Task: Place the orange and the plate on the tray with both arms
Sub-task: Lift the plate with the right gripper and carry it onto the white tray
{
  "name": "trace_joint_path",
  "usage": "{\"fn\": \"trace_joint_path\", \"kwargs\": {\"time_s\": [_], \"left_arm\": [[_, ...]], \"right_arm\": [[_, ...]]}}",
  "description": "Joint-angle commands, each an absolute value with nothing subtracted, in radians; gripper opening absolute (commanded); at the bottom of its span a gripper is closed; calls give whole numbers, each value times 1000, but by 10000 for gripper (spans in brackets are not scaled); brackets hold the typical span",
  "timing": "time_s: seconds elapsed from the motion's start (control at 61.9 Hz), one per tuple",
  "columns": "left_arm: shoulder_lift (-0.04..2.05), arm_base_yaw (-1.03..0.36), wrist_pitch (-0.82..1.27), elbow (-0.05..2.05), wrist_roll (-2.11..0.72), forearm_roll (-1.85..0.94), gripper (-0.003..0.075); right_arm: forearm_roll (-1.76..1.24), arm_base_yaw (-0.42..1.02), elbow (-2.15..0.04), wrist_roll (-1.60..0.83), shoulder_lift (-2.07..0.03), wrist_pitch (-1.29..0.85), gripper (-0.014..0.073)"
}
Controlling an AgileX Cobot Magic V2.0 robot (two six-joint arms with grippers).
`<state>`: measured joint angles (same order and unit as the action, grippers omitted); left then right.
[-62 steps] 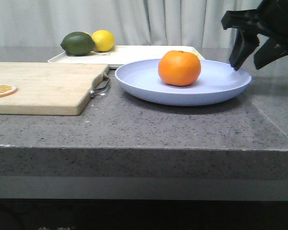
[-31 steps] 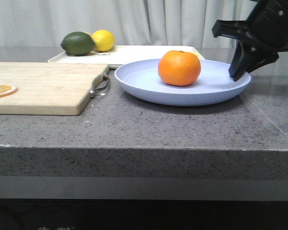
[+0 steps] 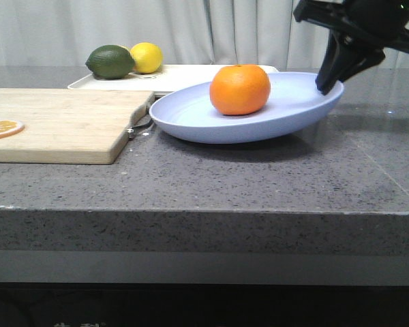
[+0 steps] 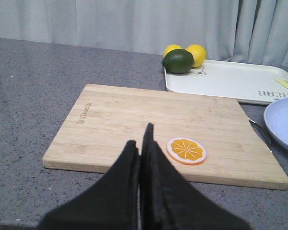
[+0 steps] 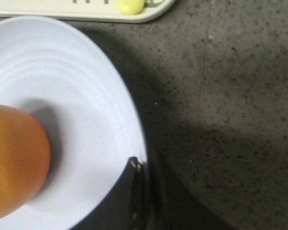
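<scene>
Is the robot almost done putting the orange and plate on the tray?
Not yet. Done: the orange already sits on the plate. In hand: the right gripper pinches the plate's rim and tilts that side up off the counter. Left: carrying the plate onto the tray, where a lime and lemons sit. The left gripper is shut, holding nothing, above the cutting board.

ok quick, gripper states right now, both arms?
Left gripper: closed, empty, above the cutting board.
Right gripper: closed on the plate rim, that side lifted, orange on it.
</scene>
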<state>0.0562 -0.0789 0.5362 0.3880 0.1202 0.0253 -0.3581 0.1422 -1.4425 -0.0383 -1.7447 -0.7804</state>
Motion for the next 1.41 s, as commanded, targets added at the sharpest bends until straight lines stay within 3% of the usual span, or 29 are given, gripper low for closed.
{"fn": "trace_joint_path", "kwargs": {"time_s": [0.0,0.501,0.873,1.39], "left_arm": [[70,-76,450,414,127,19,-18],[70,-76,450,414,127,17,-18],[70,-76,450,414,127,16,-18],[70,-76,450,414,127,16,-18]], "right_arm": [[-432,140,-1566,-45,-1739,-800,-63],[-562,140,-2169,-25,-2086,-859,-63],[-553,140,-2639,163,-2415,-862,-62],[-530,113,-2707,203,-2490,-775,-62]]}}
